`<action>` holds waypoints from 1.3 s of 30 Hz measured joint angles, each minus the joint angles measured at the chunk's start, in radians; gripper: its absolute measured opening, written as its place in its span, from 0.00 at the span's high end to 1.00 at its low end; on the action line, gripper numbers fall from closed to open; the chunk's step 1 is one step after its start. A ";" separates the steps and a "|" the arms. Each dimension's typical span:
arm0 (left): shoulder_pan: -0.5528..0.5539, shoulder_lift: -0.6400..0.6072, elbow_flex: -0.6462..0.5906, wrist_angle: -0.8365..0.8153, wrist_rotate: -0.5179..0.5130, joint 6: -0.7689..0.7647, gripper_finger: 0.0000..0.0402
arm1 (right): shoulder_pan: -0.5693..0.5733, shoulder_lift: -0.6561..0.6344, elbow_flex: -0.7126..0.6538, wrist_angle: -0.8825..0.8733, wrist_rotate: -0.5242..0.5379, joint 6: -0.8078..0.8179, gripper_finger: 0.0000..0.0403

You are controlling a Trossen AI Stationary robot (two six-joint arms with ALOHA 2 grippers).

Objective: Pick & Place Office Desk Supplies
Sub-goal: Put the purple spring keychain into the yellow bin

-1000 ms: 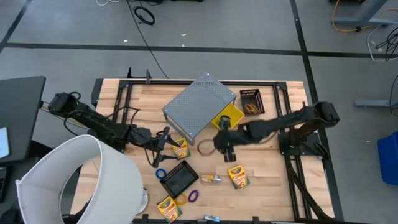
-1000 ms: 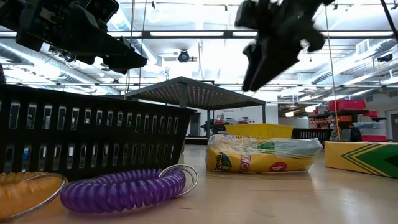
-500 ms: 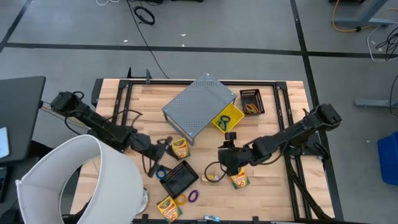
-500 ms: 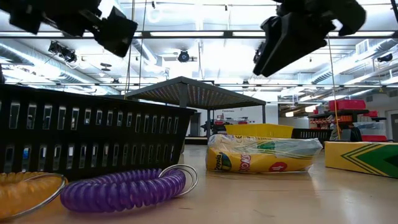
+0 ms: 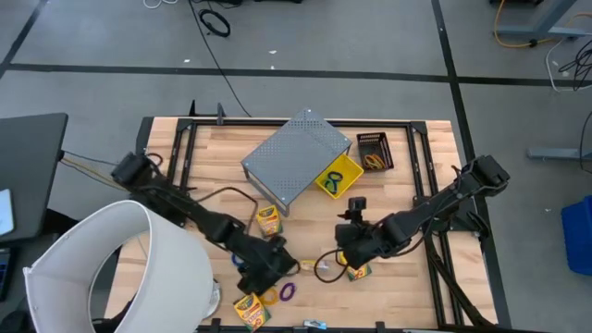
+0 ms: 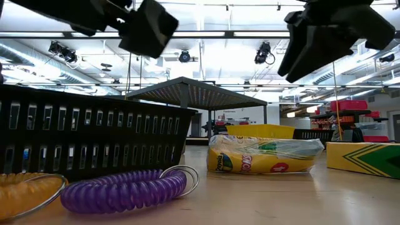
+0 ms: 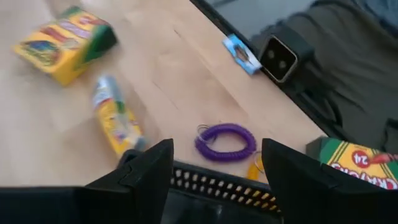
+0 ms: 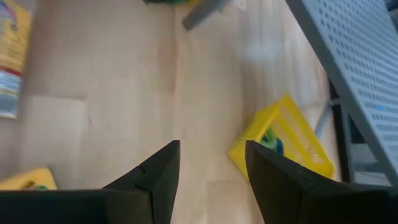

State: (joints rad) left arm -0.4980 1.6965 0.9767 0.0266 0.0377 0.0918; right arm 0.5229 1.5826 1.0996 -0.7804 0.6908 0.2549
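My left gripper [image 5: 268,262] is open above the black slotted basket [image 6: 94,134]. In its wrist view the purple coil loop [image 7: 225,140] lies on the table past the open fingers, beside an orange loop [image 6: 25,187]. My right gripper [image 5: 354,242] is open and hovers over a crayon box [image 5: 357,269] lying flat. The multicoloured packet [image 5: 313,265] lies between the two grippers. More crayon boxes lie by the grey box [image 5: 267,220] and at the near edge [image 5: 250,308]. Both grippers hang well above the table in the low view.
A grey perforated box [image 5: 296,157] stands at the table's far middle. Beside it are a yellow tray [image 5: 338,174] with scissors and a small black bin [image 5: 375,151]. A big white cylinder [image 5: 120,268] fills the near left corner. A crayon box lies to the right of the packet.
My left gripper has travelled toward the near edge and to the right, from beside the crayon box near the grey box to above the black basket. My right gripper has moved toward the near edge, from beside the yellow tray to over a crayon box. Nothing on the table has moved.
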 joint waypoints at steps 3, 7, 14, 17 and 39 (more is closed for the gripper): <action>0.000 0.064 0.074 -0.054 0.035 0.034 0.40 | 0.009 0.000 0.000 -0.033 0.031 0.026 0.53; -0.008 0.140 0.141 -0.068 0.067 0.084 0.43 | 0.019 0.000 0.000 -0.051 0.035 0.042 0.53; -0.013 0.258 0.209 -0.086 0.077 0.099 0.47 | 0.027 0.000 0.000 -0.126 0.048 0.113 0.53; -0.011 0.282 0.211 -0.082 0.073 0.098 0.47 | 0.026 0.000 0.000 -0.163 0.050 0.145 0.53; -0.031 0.293 0.252 -0.107 0.001 0.338 0.51 | 0.030 0.000 0.000 -0.180 0.041 0.157 0.53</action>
State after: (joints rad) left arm -0.5286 1.9900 1.2286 -0.0808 0.0389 0.4293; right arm 0.5533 1.5822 1.0996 -0.9607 0.7319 0.4117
